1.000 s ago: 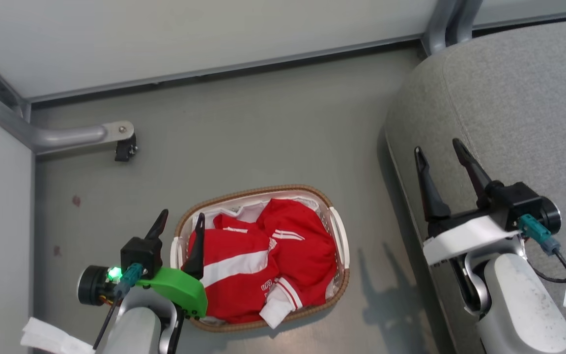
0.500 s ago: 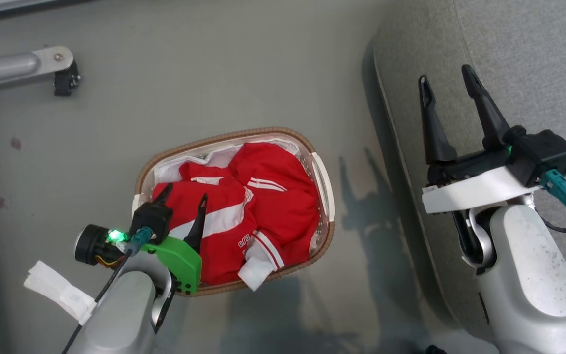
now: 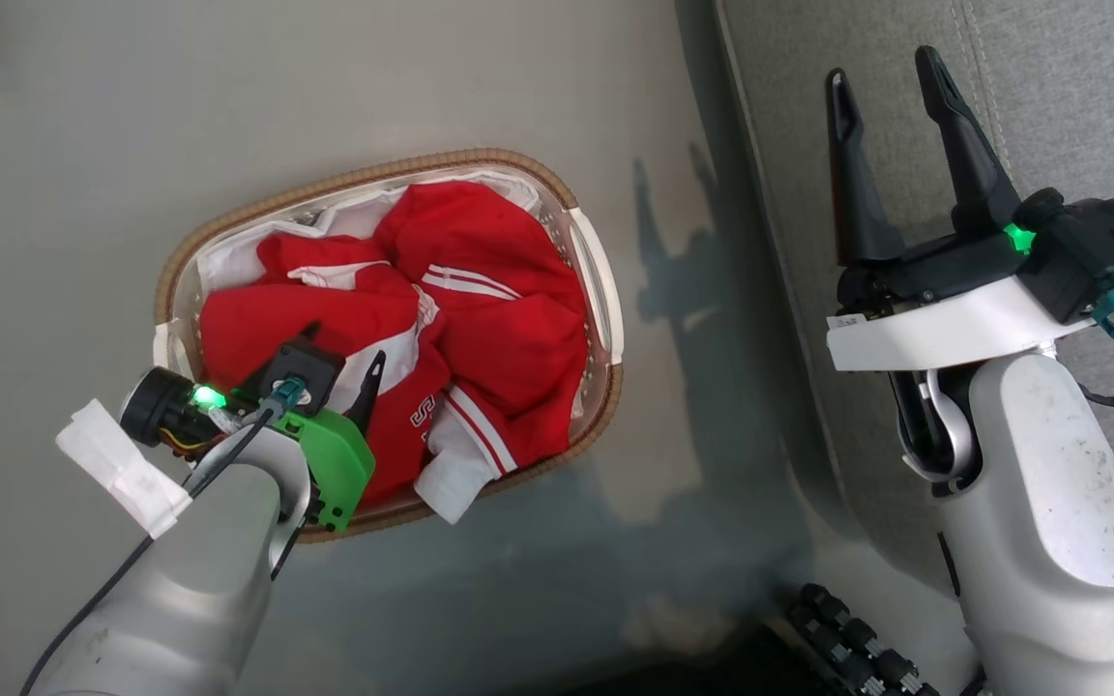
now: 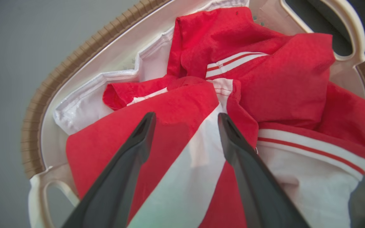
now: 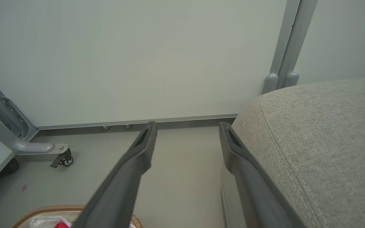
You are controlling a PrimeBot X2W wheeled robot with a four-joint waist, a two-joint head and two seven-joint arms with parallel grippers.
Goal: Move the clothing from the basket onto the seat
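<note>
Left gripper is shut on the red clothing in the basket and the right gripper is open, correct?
Not quite. The left gripper is open, not shut: the left wrist view shows its fingers spread over the clothing in the basket. The right gripper is indeed open.

one basket (image 3: 364, 175), one seat (image 3: 1099, 97)

This looks like a staged home corner inside a test space, not a lived-in room. The walls are plain pale partition panels (image 5: 138, 57) held in grey metal posts (image 5: 284, 47), and one angled brace (image 5: 27, 147) ends in a small castor (image 5: 63, 160) (movable screens, then, not masonry). The floor (image 3: 373, 77) is smooth, bare grey. The domestic touches are a grey upholstered seat (image 5: 322, 133) and, on the floor near it, a laundry basket (image 3: 354, 180) of red clothing (image 3: 499, 319).
</note>
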